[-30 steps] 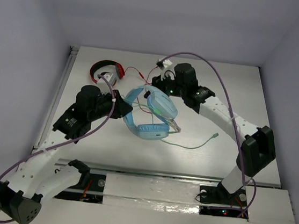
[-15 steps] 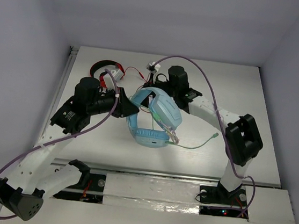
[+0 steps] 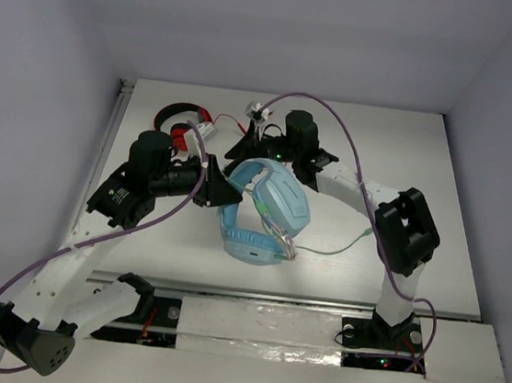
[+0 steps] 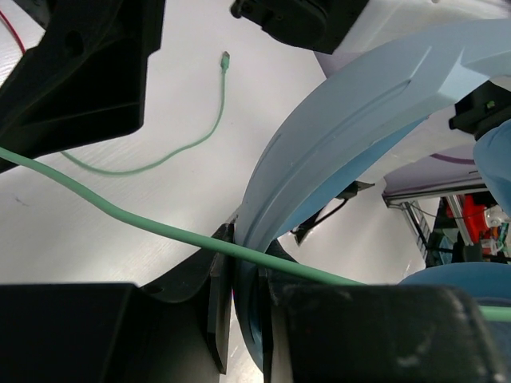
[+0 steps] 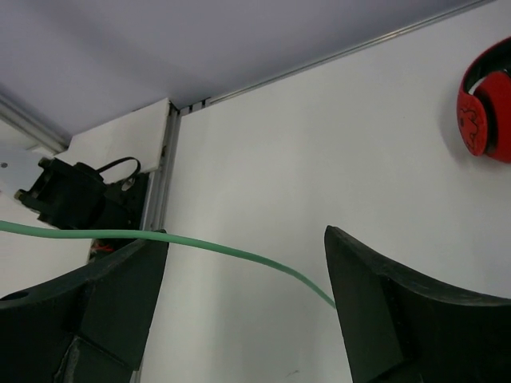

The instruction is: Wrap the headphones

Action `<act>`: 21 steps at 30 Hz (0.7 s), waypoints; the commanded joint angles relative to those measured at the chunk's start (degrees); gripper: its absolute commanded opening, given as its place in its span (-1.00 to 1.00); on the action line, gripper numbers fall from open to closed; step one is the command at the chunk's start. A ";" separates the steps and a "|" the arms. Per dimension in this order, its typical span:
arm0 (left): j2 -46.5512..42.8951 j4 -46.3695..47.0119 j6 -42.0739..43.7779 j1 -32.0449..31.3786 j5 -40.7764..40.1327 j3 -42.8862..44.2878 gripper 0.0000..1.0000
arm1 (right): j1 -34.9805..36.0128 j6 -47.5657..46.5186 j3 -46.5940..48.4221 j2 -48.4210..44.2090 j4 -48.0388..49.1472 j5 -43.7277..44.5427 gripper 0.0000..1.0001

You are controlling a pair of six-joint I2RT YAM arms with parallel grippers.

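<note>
Light blue over-ear headphones w/ padded oval cups and a wide blue headband [image 3: 278, 203] sit mid-table in the top view, between the two arms. Can't tell whether the lower cup touches the white table top [image 3: 443, 176]. Left gripper [image 4: 239, 319] is clamped on the headband: its wrist view shows both black fingers pressed against either face of the blue band. The thin pale green cable [image 4: 160, 229] runs across that view just in front of the fingers, meeting the band's edge. In the top view, strands of it cross the upper cup, and the free end w/ plug trails on the table to the right of the cups. Right gripper [image 5: 247, 311] is just behind the headphones, jaws wide apart, nothing pinched; the cable passes over one finger and slants down btwn them. Smaller red-and-black headphones [image 3: 179, 120] lie at back left, apart from the blue pair.
</note>
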 commanded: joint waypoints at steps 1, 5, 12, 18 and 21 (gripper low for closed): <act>-1.09 3.19 -2.92 -0.28 5.19 3.20 -1.00 | -0.14 4.00 2.51 2.21 9.00 -4.92 0.69; -1.18 2.92 -2.92 -0.28 6.07 2.94 -1.00 | -0.14 10.76 3.03 4.32 16.73 -5.19 0.65; -1.18 1.08 -1.35 -0.28 5.72 3.47 -1.00 | -0.75 15.34 2.60 4.07 23.50 -2.13 -0.60; -0.92 -3.31 1.47 -0.28 -1.30 5.40 -1.00 | -4.18 15.43 -3.01 -0.76 23.94 7.35 -1.00; -0.83 -3.58 1.65 -0.28 -3.50 6.36 -1.00 | -5.94 14.73 -7.49 -4.63 23.95 12.19 -1.00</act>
